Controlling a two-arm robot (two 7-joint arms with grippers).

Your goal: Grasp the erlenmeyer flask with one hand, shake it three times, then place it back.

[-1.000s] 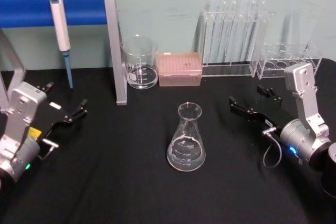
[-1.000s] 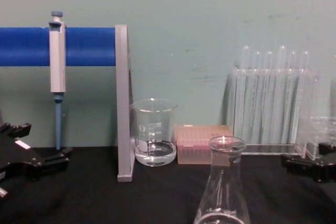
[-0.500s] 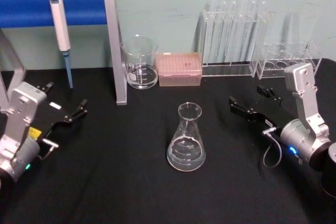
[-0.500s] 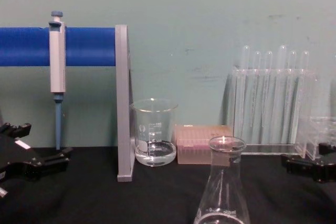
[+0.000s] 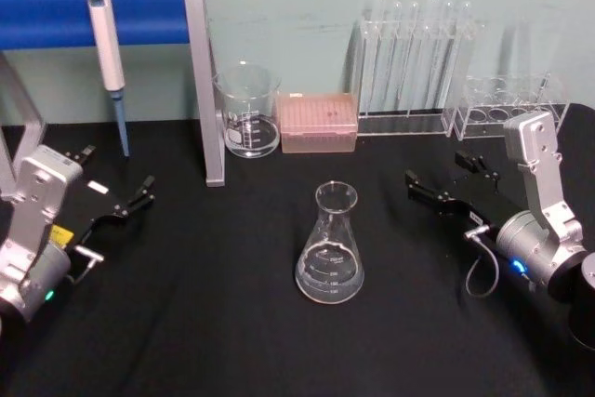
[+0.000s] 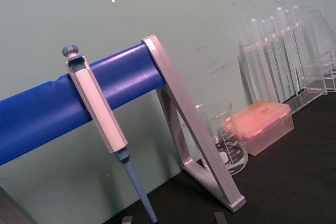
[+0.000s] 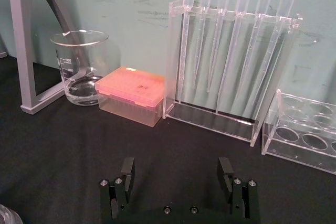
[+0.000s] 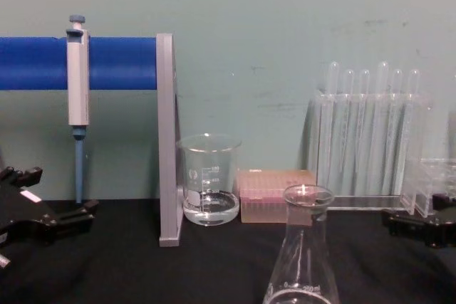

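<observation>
The erlenmeyer flask [image 5: 330, 246] is clear glass and stands upright on the black table [image 5: 204, 323] near its middle, and it rises from the bottom edge of the chest view [image 8: 302, 254]. My left gripper [image 5: 117, 174] rests open at the table's left, well apart from the flask, and shows at the chest view's left edge [image 8: 53, 194]. My right gripper [image 5: 437, 169] rests open to the flask's right with a clear gap between them. In the right wrist view its fingers [image 7: 127, 170] stand wide apart with nothing between them.
Along the back wall stand a glass beaker [image 5: 248, 113], a pink tip box [image 5: 319, 122], a clear rack of tall tubes [image 5: 414, 62] and a low clear rack [image 5: 507, 104]. A pipette [image 5: 107, 53] hangs on a blue-barred stand [image 5: 200, 81] at the back left.
</observation>
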